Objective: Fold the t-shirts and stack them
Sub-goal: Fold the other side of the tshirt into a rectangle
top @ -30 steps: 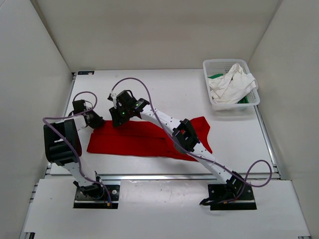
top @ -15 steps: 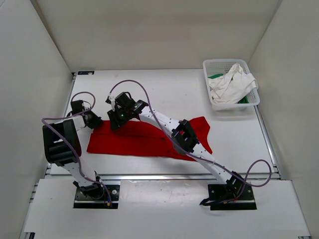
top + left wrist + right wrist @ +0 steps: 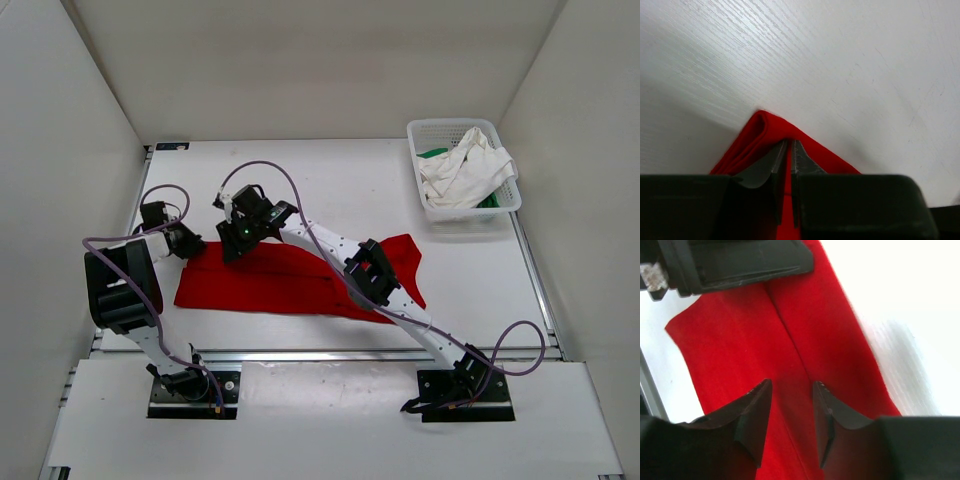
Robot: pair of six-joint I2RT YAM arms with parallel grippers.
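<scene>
Left jaws pinching red t-shirt (image 3: 767, 131) corner

Overhead, wrist close-ups (shirt (image 3: 262, 286) shared)

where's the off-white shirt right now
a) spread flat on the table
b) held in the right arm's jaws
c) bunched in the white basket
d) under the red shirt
C: the off-white shirt lies crumpled inside the mesh basket at the far right, well apart from the red shirt.
</scene>
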